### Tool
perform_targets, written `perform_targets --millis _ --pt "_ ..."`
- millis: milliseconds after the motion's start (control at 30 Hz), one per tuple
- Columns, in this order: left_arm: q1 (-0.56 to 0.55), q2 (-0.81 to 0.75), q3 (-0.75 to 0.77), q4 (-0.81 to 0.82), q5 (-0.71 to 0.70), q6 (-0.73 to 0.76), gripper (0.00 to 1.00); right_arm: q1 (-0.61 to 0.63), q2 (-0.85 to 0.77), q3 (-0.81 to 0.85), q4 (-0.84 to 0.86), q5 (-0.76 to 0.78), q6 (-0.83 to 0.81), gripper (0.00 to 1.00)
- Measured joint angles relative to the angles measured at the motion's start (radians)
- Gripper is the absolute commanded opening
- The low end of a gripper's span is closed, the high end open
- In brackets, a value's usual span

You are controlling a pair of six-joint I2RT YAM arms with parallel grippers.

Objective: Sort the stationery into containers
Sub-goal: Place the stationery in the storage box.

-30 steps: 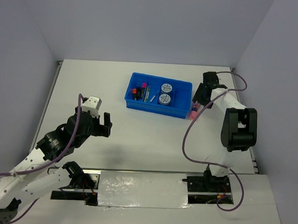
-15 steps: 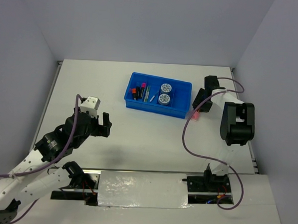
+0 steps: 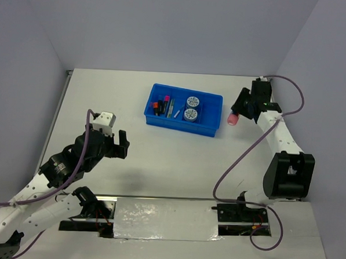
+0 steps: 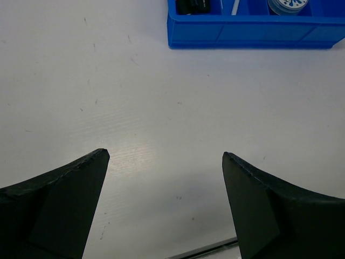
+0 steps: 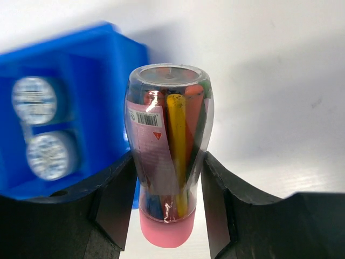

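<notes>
Right wrist view blurs the blue tray [image 5: 94, 81] and both rolls [image 5: 35, 100] inside

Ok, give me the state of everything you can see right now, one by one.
left gripper: open, empty, above the table.
right gripper: shut on the pink tube.
pink tube: gripped between the fingers, lifted, right of the blue tray.
blue tray: on the table, holding highlighters, pens, two rolls.
</notes>
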Motion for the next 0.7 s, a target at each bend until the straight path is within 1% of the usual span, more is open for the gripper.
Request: perform_targets --millis 67,133,233,367,500,600,700 --pt "0.000 0.001 0.000 0.000 0.000 0.000 0.99 0.008 -0.027 0.029 0.006 -0.034 -0.005 0.34" --pt "0.000 0.002 0.000 0.000 0.000 0.000 0.99 0.026 -0.020 0.070 0.009 -0.074 -0.012 0.35" --pt "0.000 0.003 0.000 0.000 0.000 0.000 0.99 0.082 0.045 0.155 -0.006 -0.110 -0.030 0.36" --pt "0.000 0.006 0.000 0.000 0.000 0.000 0.99 0.166 0.159 0.265 -0.025 -0.106 -0.052 0.39" --pt "0.000 0.006 0.000 0.000 0.000 0.000 0.99 0.209 0.215 0.292 -0.053 -0.088 -0.053 0.44" --pt "0.000 0.005 0.000 0.000 0.000 0.000 0.99 0.211 0.237 0.296 -0.078 -0.072 -0.052 0.46" --pt "0.000 0.004 0.000 0.000 0.002 0.000 0.99 0.211 0.259 0.301 -0.090 -0.050 -0.051 0.51"
